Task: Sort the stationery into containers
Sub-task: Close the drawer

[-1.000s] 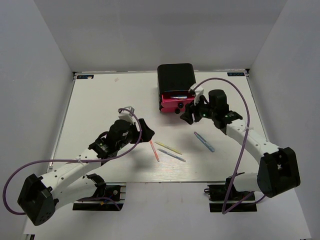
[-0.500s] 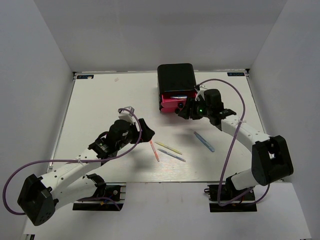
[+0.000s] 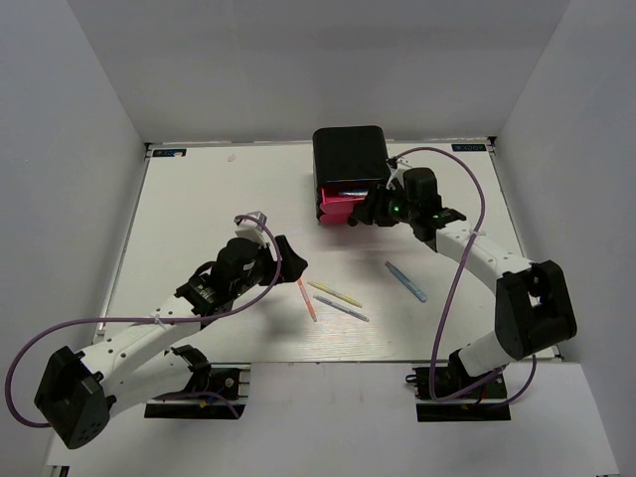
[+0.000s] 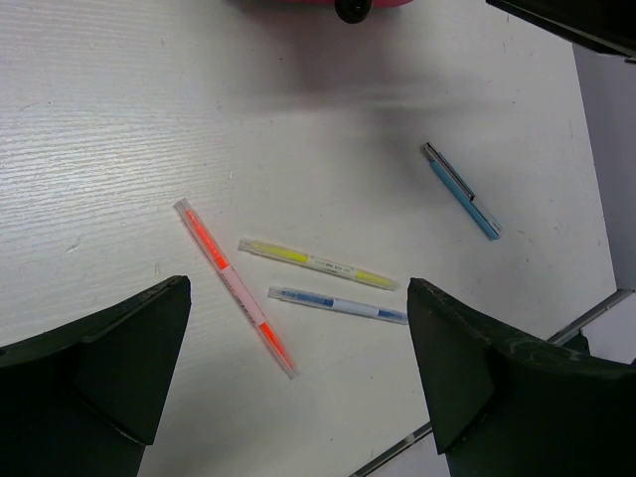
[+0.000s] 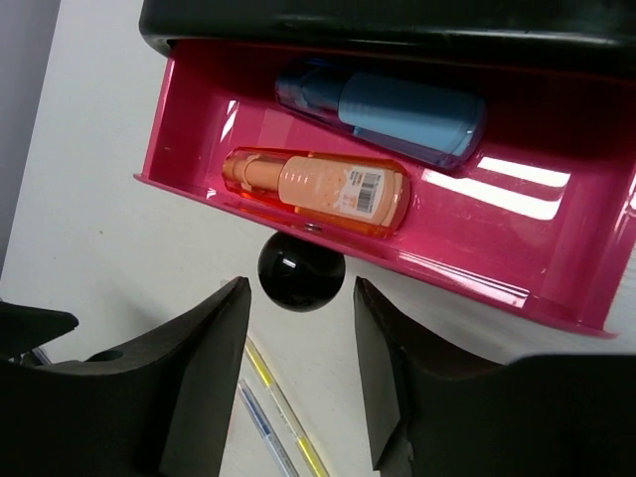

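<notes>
From above, the black box (image 3: pixel 350 154) stands at the far side of the table (image 3: pixel 199 199), with one pink drawer (image 3: pixel 336 208) pulled out toward the arms. The right gripper (image 3: pixel 365 215) sits at the drawer's front. The left gripper (image 3: pixel 290 260) hangs near four loose pens on the table: a pink pen (image 3: pixel 307 298), a yellow pen (image 3: pixel 335 294), a grey-blue pen (image 3: pixel 342 309) and, well apart, a light-blue pen (image 3: pixel 406 281). The left wrist view shows its fingers spread wide above those pens, holding nothing. The right wrist view shows an orange bottle (image 5: pixel 316 191) and a blue bottle (image 5: pixel 383 111) lying in the drawer. There the fingers stand apart on either side of the black knob (image 5: pixel 301 270), with narrow gaps showing.
</notes>
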Robot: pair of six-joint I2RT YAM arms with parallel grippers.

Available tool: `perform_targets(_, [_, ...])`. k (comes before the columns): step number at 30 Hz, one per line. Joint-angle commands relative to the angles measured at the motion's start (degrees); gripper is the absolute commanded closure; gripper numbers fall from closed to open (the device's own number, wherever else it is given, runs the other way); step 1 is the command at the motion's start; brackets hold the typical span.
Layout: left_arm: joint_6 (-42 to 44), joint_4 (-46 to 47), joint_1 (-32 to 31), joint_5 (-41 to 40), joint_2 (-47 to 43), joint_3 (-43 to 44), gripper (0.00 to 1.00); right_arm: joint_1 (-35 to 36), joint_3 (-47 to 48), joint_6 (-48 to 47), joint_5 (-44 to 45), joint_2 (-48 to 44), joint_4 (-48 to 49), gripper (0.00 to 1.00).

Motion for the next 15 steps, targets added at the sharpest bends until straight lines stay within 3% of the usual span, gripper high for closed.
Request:
perform_targets(1, [-0.31, 0.58, -0.25, 0.27, -0.69, -0.32, 0.01, -0.2, 2.86, 0.67, 0.76, 1.3, 3.23, 0.51])
perform_targets(8, [-0.31, 0.58, -0.25, 0.79, -0.16, -0.32, 0.01, -0.29, 5.49, 0.23, -0.2, 3.41, 3.93, 0.69])
perform_targets(15, [-0.31, 0.58, -0.25, 0.79, -0.16, -0.32, 0.01, -0.2, 8.65, -0.56, 0.32, 4.81, 4.37, 0.73])
